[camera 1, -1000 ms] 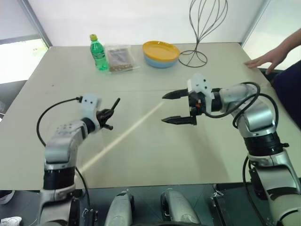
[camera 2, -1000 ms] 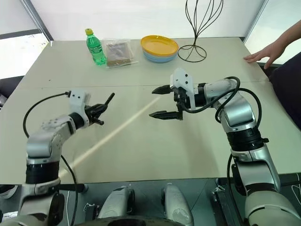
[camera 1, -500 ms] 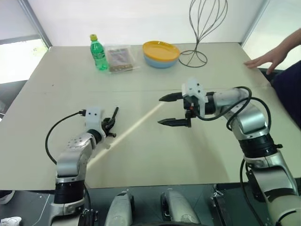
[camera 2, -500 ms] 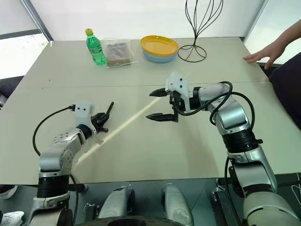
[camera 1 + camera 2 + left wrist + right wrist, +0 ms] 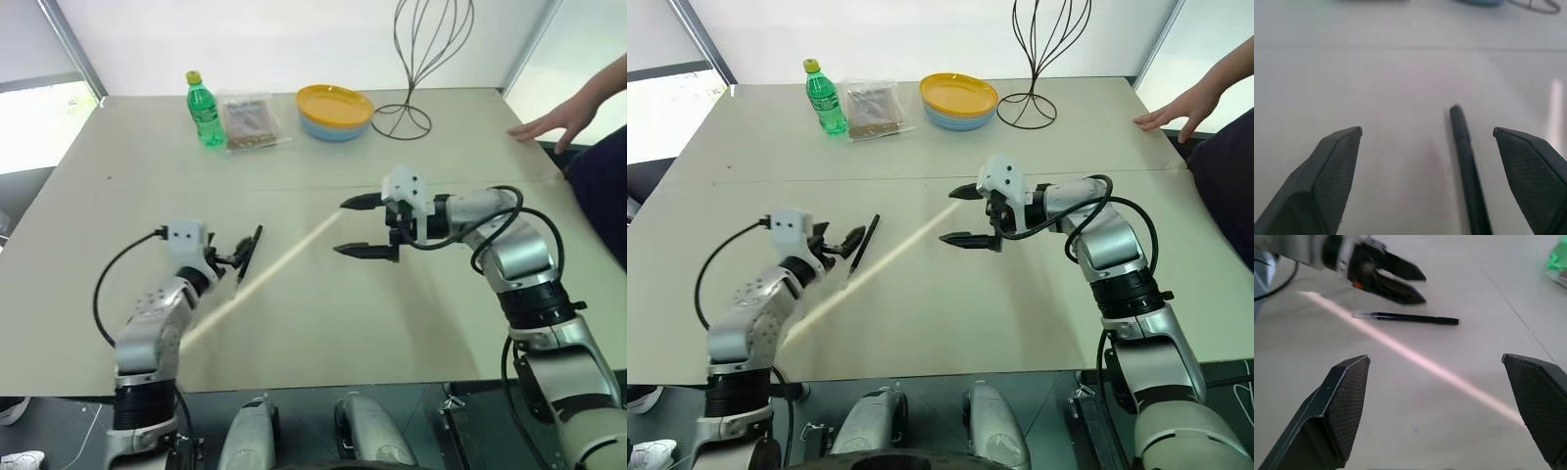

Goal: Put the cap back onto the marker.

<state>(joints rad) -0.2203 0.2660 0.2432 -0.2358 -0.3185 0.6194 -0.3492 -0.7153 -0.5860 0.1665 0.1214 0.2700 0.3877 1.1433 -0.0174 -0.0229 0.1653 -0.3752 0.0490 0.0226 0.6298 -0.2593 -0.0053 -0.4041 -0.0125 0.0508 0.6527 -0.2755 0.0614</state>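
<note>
The marker (image 5: 251,253) lies flat on the table, a thin black stick; it also shows as the marker (image 5: 1410,318) in the right wrist view. I cannot make out the cap as a separate piece; any loose cap is out of view. My left gripper (image 5: 235,257) is open and level just left of the marker, holding nothing. In the left wrist view the marker (image 5: 1464,156) lies between the spread fingers, closer to one finger and touching neither. My right gripper (image 5: 340,227) hovers open and empty above the table's middle, pointing toward the left gripper (image 5: 1386,279).
At the table's far side stand a green bottle (image 5: 205,108), a clear packet (image 5: 250,122), a yellow plate (image 5: 335,106) on a blue one, and a wire stand (image 5: 421,59). A person's hand (image 5: 549,127) rests on the far right edge.
My left gripper was shut on the marker and has opened; the marker now lies on the table. The right gripper stayed open and barely shifted.
</note>
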